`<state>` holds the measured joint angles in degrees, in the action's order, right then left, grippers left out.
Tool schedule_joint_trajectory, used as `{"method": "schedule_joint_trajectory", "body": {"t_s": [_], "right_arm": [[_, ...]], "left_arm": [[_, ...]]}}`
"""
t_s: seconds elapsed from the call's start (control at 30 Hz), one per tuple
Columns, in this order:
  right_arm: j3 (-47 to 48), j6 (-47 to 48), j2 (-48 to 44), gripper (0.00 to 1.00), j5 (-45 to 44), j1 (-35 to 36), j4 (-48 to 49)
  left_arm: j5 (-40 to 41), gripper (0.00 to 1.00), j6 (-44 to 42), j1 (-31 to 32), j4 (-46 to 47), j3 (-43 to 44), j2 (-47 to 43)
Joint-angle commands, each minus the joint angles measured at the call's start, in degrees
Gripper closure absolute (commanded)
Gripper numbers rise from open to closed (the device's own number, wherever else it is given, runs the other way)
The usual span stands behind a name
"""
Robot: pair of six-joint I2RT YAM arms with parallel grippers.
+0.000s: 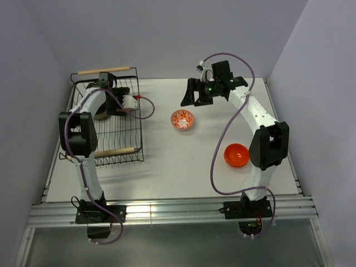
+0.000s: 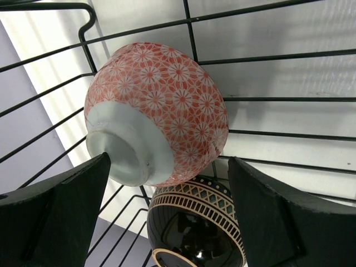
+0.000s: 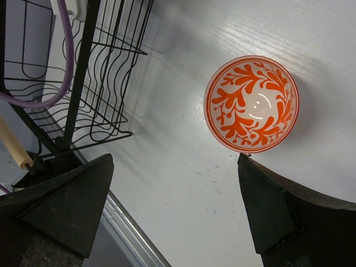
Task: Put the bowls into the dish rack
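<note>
White tubular links on left arm and right arm, black joint housings, black wedge-shaped fingers, purple cable looped alongside, black bases.

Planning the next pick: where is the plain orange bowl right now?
Top view: the orange bowl sits on the table's right side, just left of the right arm.

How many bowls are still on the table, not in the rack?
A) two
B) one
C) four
A: a red-and-white bowl and a plain orange bowl sit on the table, outside the rack.
</note>
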<state>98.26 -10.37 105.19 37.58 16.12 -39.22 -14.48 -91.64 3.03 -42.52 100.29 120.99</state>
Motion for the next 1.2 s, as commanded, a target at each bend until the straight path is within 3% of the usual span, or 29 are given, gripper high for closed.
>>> {"method": "schedule_joint_trajectory", "body": {"t_s": [0.0, 0.33, 0.6, 0.9, 1.0, 1.17], "right_arm": [[1.1, 0.5, -0.4, 0.01, 1.0, -0.6, 0.4], [-0.7, 0.4, -1.6, 0.04, 1.0, -0.5, 1.5], [-1.1, 1.1, -2.6, 0.07, -1.5, -1.1, 0.8], [1.9, 1.8, 0.9, 0.13, -12.3, -1.2, -3.4], [4.5, 2.3, 3.7, 0.17, -16.0, -1.2, -6.2], [6.5, 2.6, 6.8, 0.2, -18.4, -0.8, -8.0]], "left_arm": [[-2.8, 0.07, 2.1, 1.3, 2.0, -1.3, 0.6], [-6.5, 0.08, 4.7, 1.2, 13.2, -7.7, -5.8], [-7.6, 0.08, 7.3, 1.0, 9.3, -5.7, -11.2], [-12.5, 0.07, 10.4, 0.1, 2.6, -6.4, -21.6], [-18.4, 0.07, 18.6, -0.5, 1.5, -5.0, -24.9], [-28.1, 0.07, 41.1, -2.0, 0.1, -2.7, -29.8]]}}
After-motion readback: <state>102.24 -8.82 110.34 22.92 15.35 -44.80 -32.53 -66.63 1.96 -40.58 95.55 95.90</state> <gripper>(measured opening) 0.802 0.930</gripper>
